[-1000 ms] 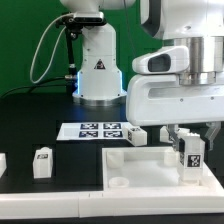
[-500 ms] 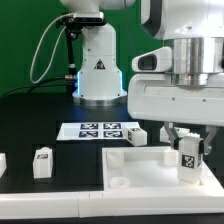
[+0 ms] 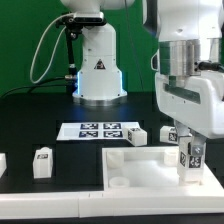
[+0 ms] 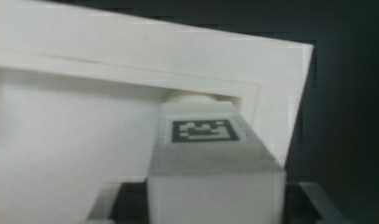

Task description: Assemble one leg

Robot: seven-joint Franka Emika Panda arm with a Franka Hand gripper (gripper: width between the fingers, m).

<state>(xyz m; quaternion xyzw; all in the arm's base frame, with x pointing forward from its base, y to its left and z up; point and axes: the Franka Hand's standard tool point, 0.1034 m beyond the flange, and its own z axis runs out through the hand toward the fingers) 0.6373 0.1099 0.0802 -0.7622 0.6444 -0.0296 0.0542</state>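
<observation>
My gripper (image 3: 188,143) is shut on a leg (image 3: 190,160), a white oblong block with a code tag, held upright over the right part of the large white square panel (image 3: 150,170). In the wrist view the leg (image 4: 211,150) runs from between my dark fingers (image 4: 129,200) toward the panel's corner (image 4: 97,90); its far end is at the panel's rim. I cannot tell whether the leg touches the panel. Another leg (image 3: 41,162) lies on the table at the exterior view's left. A third leg (image 3: 135,135) lies behind the panel.
The marker board (image 3: 98,130) lies flat in front of the robot base (image 3: 97,65). A white part (image 3: 2,163) shows at the exterior view's left edge. The black table (image 3: 40,120) surrounds everything.
The wrist has turned about its vertical axis, so the gripper body now looks narrower. The held leg stays over the panel's right part.
</observation>
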